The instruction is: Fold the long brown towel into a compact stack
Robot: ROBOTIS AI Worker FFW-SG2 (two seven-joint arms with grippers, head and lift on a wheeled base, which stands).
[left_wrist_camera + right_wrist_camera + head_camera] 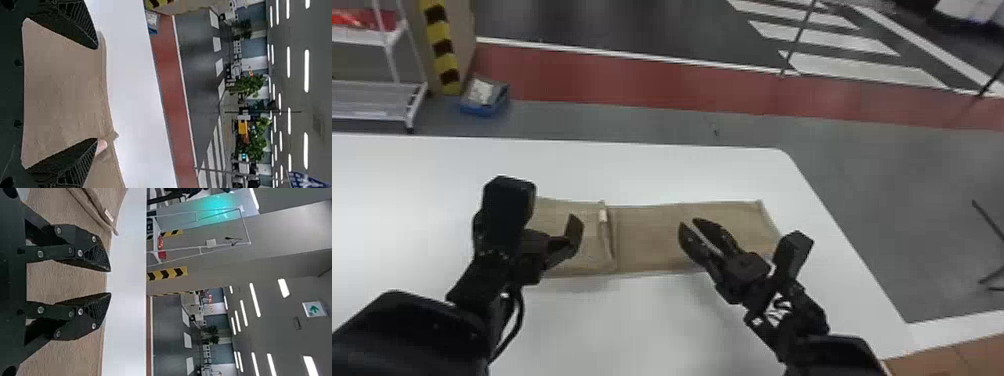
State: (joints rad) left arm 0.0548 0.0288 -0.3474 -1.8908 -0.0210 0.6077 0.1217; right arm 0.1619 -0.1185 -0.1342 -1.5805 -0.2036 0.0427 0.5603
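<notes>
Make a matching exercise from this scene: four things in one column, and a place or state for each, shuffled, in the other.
1. Towel
2. White tag
3. Left gripper
4. Blue box

A. On the floor beyond the table
B. Open, above the towel's left part
C. Brown, partly folded
D. By the folded part's edge, near the towel's middle

Right pairs: 1-C, 2-D, 3-B, 4-A
</notes>
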